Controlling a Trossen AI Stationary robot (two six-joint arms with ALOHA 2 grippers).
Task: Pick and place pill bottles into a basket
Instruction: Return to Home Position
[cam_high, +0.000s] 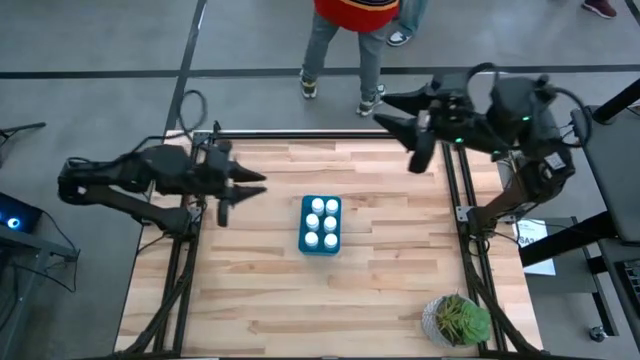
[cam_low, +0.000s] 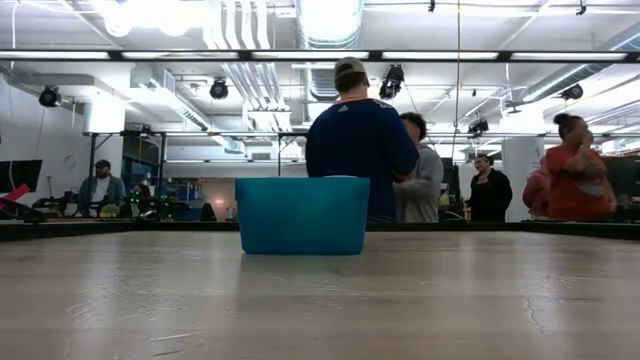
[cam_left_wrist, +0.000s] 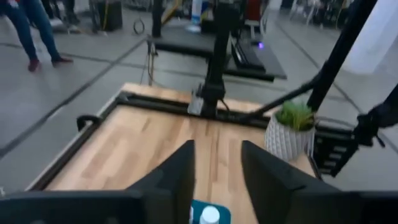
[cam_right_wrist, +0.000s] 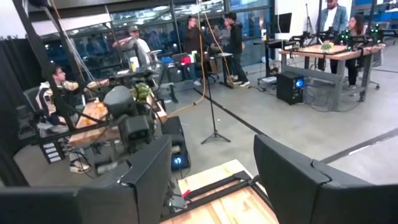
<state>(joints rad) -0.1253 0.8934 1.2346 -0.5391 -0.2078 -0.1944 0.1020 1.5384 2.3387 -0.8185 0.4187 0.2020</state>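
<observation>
The left tool, open and empty, hung near the basket. The right tool, also open, sat above the desk's far corner. All six pill bottles stood in the basket, so seemingly only parking both arms remained.

High view: bottles too small to read, person cropped at top | low view: basket wall hides them | left wrist view: basket clipped by edge
</observation>
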